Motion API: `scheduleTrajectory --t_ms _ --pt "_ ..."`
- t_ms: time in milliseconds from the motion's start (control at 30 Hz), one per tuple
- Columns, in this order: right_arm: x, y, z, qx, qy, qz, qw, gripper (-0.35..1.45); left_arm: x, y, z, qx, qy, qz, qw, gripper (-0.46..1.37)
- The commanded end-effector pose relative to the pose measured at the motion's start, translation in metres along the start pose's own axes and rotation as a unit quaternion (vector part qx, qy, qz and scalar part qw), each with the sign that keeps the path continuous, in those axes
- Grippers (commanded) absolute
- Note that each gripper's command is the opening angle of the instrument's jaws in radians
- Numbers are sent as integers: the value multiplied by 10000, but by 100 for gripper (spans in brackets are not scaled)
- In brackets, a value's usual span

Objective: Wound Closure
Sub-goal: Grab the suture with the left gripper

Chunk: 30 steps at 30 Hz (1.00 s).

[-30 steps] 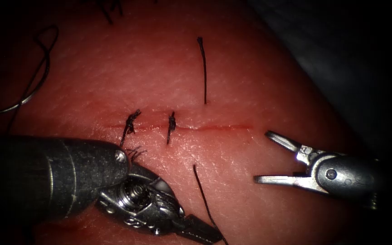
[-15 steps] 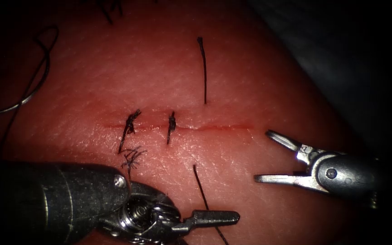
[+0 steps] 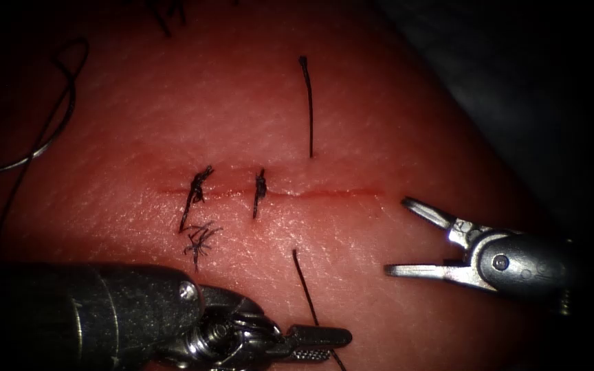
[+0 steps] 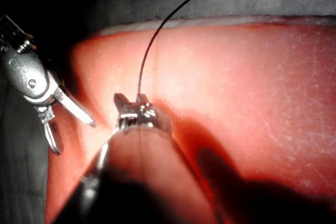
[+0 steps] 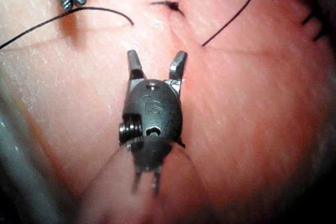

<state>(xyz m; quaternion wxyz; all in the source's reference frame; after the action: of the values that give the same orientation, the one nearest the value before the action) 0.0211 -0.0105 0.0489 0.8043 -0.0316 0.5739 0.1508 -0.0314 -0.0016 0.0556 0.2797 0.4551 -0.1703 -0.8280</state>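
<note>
Endoscope view: the left arm's grey metal tool lies low on the red pork tissue, its jaws nearly together beside the dark thread, gripping nothing visible. The right arm's silver tool rests right of the thin red cut, jaws apart and empty. Two dark stitches cross the cut.

Grey cloth-like surface beyond tissue edge, upper right.
</note>
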Motion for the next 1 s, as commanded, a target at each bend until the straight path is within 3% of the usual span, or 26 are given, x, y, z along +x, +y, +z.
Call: scheduleTrajectory --t_ms 33,233,400,733,1000 --pt "0 0 0 1 1 0 10000 83 0 5 2 -40 -19 31 10000 2" --pt "0 0 0 0 1 0 10000 82 0 13 6 -121 -52 102 9999 12" --pt "0 0 0 10 -10 1 10000 82 1 16 8 -110 -75 -127 9998 36" --pt "0 0 0 21 -20 -1 10000 81 7 21 24 -63 -58 -175 9998 54" --pt "0 0 0 22 -20 -1 10000 82 2 30 38 -47 -68 -140 9999 44"
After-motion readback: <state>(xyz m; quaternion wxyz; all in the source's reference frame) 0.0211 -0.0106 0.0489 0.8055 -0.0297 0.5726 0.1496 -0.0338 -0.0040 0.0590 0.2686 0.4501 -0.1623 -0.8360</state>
